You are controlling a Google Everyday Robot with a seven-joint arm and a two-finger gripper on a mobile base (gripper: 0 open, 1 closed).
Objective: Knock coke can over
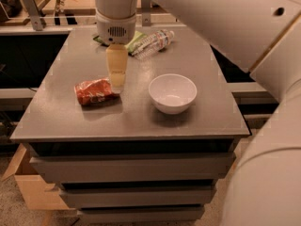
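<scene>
The red coke can (pixel 94 92) lies on its side on the grey table (pixel 70 121), left of centre. My gripper (pixel 116 84) hangs straight down from the white wrist (pixel 116 29), with its tip just right of the can's right end, but well above it. The can is fully in sight and nothing holds it.
A white bowl (pixel 172 93) stands to the right of the gripper. A clear plastic water bottle (pixel 154 43) and a green packet (pixel 133 40) lie at the table's back. The big white arm fills the right side. A cardboard box (pixel 33 187) sits on the floor at the left.
</scene>
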